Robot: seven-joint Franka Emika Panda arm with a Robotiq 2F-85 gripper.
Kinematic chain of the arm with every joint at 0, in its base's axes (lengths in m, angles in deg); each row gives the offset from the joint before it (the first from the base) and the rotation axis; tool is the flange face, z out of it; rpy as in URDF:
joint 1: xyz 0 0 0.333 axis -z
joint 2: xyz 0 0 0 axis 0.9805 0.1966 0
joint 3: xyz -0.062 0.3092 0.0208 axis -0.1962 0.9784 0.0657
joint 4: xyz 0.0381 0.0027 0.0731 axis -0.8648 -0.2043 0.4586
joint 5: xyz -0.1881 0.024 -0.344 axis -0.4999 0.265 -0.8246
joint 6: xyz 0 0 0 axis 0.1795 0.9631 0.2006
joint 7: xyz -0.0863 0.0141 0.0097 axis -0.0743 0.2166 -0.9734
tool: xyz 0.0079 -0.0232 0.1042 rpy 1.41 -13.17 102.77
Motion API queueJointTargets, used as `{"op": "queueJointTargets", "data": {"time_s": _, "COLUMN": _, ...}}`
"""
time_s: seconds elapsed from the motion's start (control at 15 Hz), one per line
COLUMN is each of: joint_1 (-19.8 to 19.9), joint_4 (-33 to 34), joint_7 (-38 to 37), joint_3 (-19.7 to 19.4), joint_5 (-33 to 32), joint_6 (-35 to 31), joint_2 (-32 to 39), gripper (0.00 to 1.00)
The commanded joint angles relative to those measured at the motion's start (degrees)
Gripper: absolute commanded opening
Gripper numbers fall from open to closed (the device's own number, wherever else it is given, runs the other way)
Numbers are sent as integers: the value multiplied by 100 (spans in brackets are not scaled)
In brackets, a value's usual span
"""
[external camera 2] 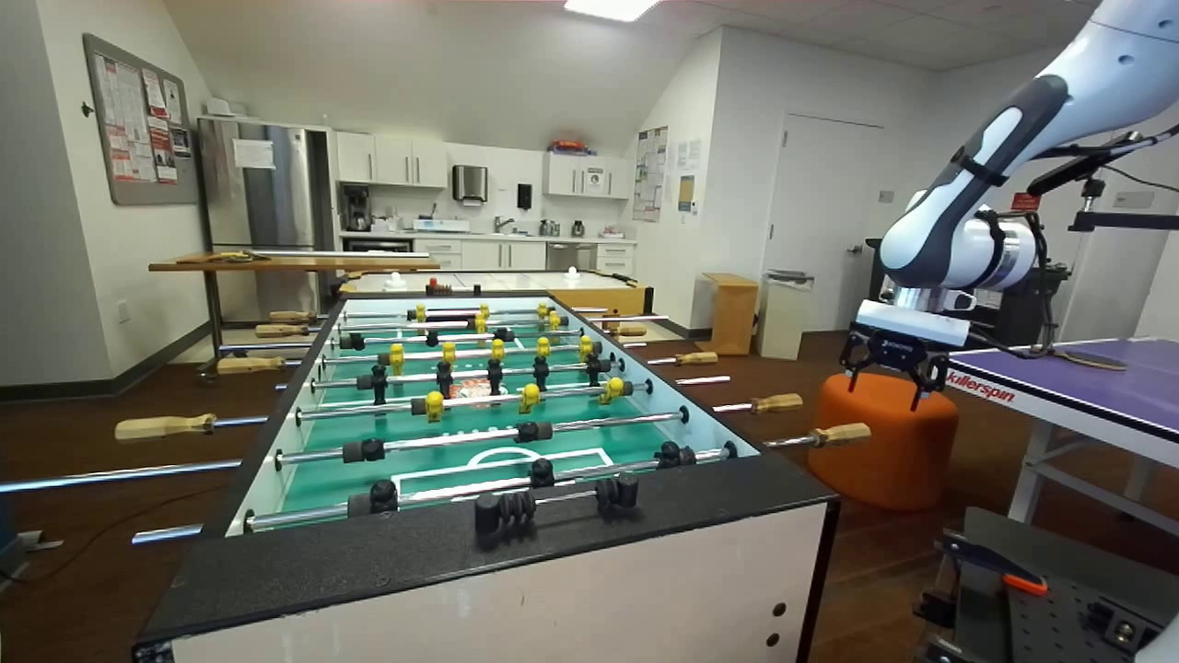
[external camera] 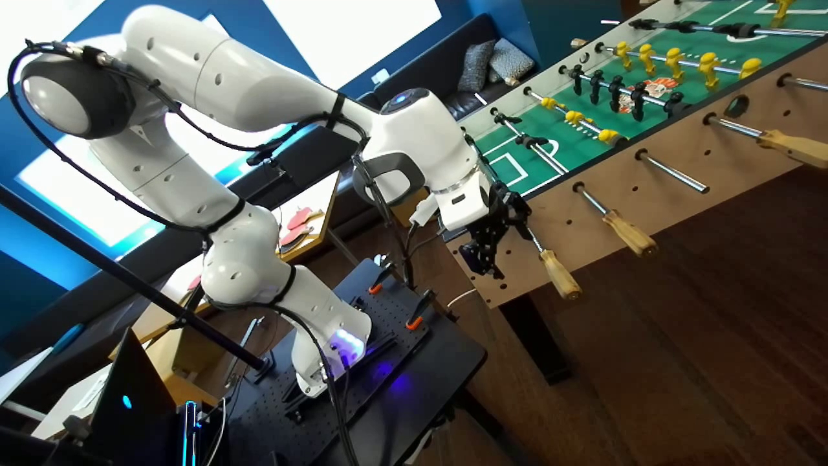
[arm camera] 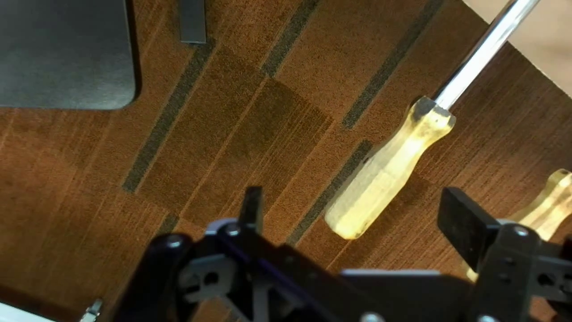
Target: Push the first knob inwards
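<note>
The first knob, a light-tan tapered wooden handle on a metal rod, sticks out of the foosball table's side in both exterior views [external camera: 560,275] [external camera 2: 840,436]. In the wrist view the knob [arm camera: 375,188] lies diagonally, with its free end appearing between the two fingers. My gripper [external camera: 511,255] is open and empty. In an exterior view the gripper [external camera 2: 884,394] points down, above and outward of the knob's end, apart from it. The gripper's spread black fingers also show in the wrist view [arm camera: 353,201]. Nothing touches the knob.
An identical handle [external camera: 631,234] sits further along the row, then a bare rod [external camera: 676,171]. The foosball table's side panel [external camera: 537,275] stands beside the gripper. An orange stool [external camera 2: 884,460] and a purple ping-pong table [external camera 2: 1068,373] are nearby. The robot's black base table [external camera: 446,388] is below.
</note>
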Motion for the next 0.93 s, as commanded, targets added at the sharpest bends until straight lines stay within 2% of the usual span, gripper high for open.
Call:
{"op": "queueJointTargets", "data": {"time_s": 0.0, "joint_1": -132, "joint_4": 6, "joint_7": 33, "joint_3": -115, "joint_5": 38, "joint_6": -6, "joint_2": 6, "gripper": 100}}
{"op": "queueJointTargets", "data": {"time_s": 0.47, "joint_1": -212, "joint_4": 598, "joint_7": -1847, "joint_3": -355, "joint_5": 157, "joint_6": 179, "joint_2": 634, "gripper": 100}}
{"op": "queueJointTargets", "data": {"time_s": 0.87, "joint_1": -424, "joint_4": 974, "joint_7": -2689, "joint_3": -442, "joint_5": 424, "joint_6": 60, "joint_2": 1306, "gripper": 100}}
